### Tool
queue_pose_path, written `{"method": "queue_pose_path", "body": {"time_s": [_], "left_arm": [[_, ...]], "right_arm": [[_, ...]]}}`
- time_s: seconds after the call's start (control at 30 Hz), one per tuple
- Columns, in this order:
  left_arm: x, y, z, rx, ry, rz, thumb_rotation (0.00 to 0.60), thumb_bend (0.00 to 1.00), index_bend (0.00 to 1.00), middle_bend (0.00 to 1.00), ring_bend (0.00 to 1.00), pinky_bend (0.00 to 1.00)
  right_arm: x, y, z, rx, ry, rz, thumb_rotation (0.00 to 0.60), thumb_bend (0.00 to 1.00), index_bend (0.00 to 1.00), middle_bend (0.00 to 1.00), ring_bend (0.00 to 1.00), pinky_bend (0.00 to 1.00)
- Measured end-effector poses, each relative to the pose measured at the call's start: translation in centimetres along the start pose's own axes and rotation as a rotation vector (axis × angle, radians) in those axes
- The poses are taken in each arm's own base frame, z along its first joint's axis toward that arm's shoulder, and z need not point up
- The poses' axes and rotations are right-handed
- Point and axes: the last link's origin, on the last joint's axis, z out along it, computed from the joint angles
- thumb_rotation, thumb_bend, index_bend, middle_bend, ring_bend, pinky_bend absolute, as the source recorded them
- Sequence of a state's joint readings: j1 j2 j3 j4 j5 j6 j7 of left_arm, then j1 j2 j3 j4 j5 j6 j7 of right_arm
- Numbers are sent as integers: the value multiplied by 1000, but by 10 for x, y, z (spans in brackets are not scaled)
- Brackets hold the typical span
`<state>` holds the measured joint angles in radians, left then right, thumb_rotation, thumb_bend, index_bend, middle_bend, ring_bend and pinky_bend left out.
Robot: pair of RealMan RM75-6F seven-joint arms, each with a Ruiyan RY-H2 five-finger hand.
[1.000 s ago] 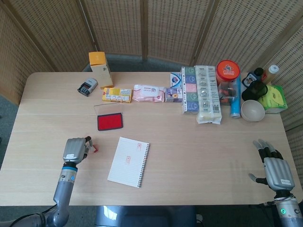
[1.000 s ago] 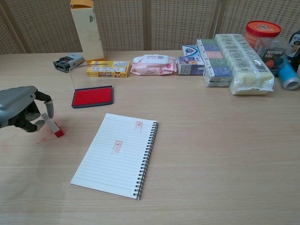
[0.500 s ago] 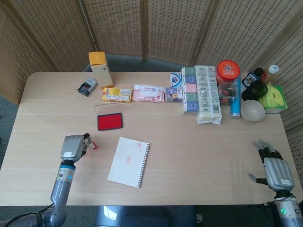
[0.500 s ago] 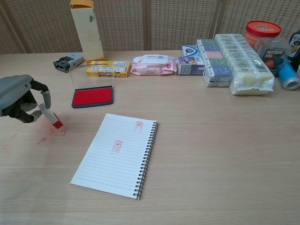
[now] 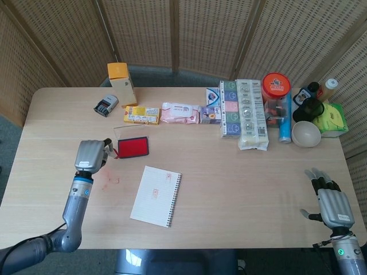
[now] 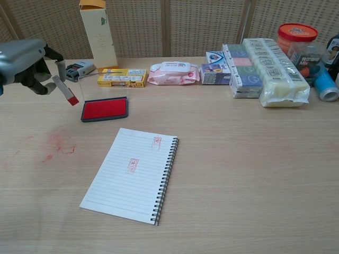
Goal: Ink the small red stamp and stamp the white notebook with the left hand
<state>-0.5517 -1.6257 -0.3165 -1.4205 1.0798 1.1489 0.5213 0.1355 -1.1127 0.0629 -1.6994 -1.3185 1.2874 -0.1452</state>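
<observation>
Now the left robot hand [image 6: 24,63], pinching the stamp [image 6: 66,91], has lifted off the worktop [image 6: 238,159] toward the ink pad [image 6: 104,109]: re-inking likely next.

In the chest view the left robot hand [image 6: 24,61] is cut off by the left edge, and the upper end of the small red stamp [image 6: 66,91] shows between its fingertips. The right robot hand [image 5: 331,205] is seen only in the head view. Far right of the left robot hand, the blue can [image 6: 327,87] is clipped by the chest view's edge. The marks on the white notebook [image 6: 132,174] are too small to be read
</observation>
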Motion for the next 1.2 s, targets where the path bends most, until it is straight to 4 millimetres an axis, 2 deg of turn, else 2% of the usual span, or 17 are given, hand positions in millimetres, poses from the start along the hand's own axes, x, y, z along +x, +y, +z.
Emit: {"method": "queue_pose_path", "body": {"time_s": [0.2, 0.33, 0.53, 0.77, 1.2], "left_arm": [[3, 3, 26, 15, -27, 25, 600, 445, 589, 1000, 1000, 1000], [-2, 2, 43, 41, -62, 50, 600, 445, 590, 1000, 1000, 1000], [-14, 6, 55, 42, -101, 53, 600, 445, 589, 1000, 1000, 1000], [-23, 12, 61, 33, -121, 54, 600, 445, 590, 1000, 1000, 1000], [-37, 19, 60, 18, -136, 60, 600, 445, 597, 1000, 1000, 1000]], "right_arm": [[-6, -1, 9, -14, -20, -11, 600, 20, 0, 10, 73, 147], [-11, -2, 15, -25, -37, -23, 600, 20, 0, 10, 73, 147], [-15, 0, 19, -41, -52, -32, 600, 20, 0, 11, 73, 147], [-16, 2, 20, -50, -51, -32, 600, 20, 0, 11, 73, 147], [-17, 4, 22, -58, -64, -28, 600, 20, 0, 11, 74, 147]]}}
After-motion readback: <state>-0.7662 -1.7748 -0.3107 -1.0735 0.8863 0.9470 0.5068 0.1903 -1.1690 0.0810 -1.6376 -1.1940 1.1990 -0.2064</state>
